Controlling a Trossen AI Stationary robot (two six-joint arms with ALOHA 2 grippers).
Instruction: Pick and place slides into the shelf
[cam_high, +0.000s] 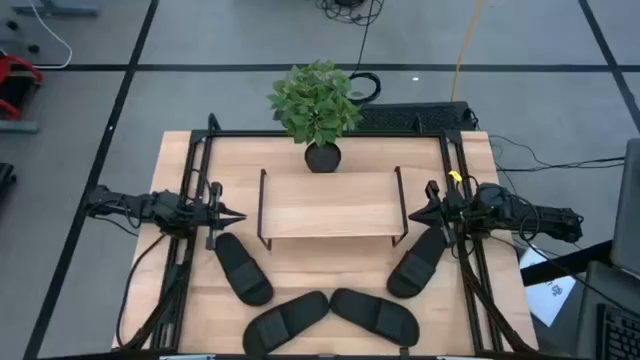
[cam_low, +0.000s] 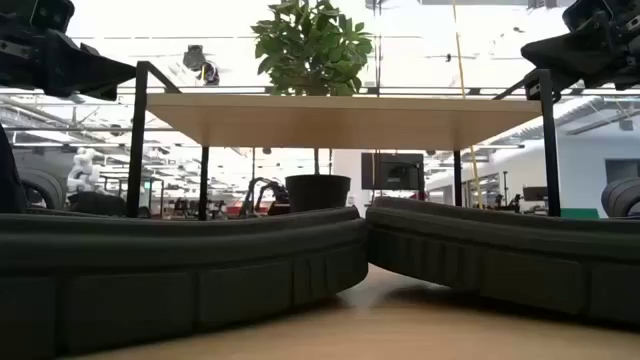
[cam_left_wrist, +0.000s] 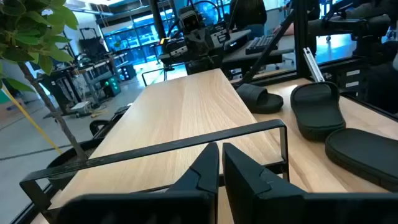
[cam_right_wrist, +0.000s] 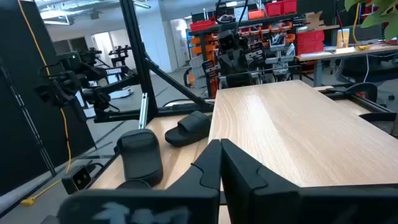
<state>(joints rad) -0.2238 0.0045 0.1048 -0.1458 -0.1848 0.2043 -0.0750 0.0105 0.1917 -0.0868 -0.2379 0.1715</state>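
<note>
The shelf stands mid-table on thin dark end frames, its plank top bare. Four black slides lie sole-down in an arc on the tabletop in front of it: one at the left, two near the near edge, one at the right. My left gripper hovers shut just off the shelf's left end, pointing at it; its wrist view shows the shut fingers above the end frame. My right gripper mirrors it at the right end, also shut. Neither touches anything.
A potted plant stands behind the shelf at the table's far edge. Black frame rails run along the table's left and right sides under the arms. In the low view two slides fill the foreground.
</note>
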